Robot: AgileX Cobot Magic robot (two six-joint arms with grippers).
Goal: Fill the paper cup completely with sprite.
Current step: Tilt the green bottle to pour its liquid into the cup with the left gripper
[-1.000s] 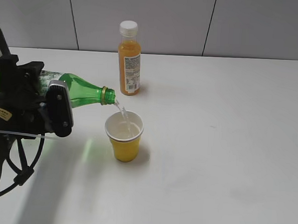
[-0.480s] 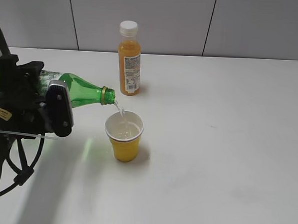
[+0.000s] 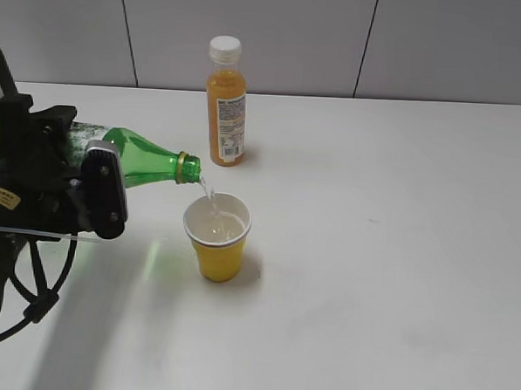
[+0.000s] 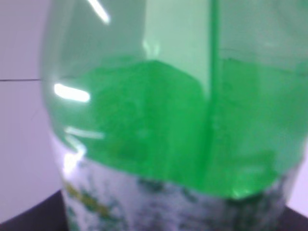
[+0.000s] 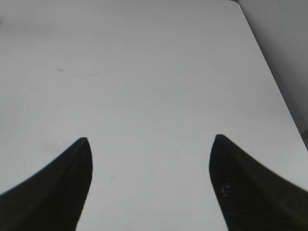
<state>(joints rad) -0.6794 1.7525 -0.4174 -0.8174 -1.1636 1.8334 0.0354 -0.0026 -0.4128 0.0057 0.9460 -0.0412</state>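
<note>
The yellow paper cup [image 3: 217, 236] stands on the white table [image 3: 371, 253], partly filled with clear liquid. My left gripper [image 3: 78, 181] is shut on the green sprite bottle [image 3: 144, 163], which lies nearly level with its open neck just above the cup's left rim. A thin stream of sprite [image 3: 210, 196] runs from the neck into the cup. In the left wrist view the bottle [image 4: 168, 134] fills most of the frame and hides all but dark parts of the jaws at both lower corners. My right gripper [image 5: 150, 144] is open and empty above bare table; it is out of the exterior view.
An orange juice bottle [image 3: 225, 101] with a white cap stands upright behind the cup, near the back wall. The table's right edge [image 5: 274, 82] shows in the right wrist view.
The stream keeps running into the cup; the bottle and both arms have not visibly moved.
</note>
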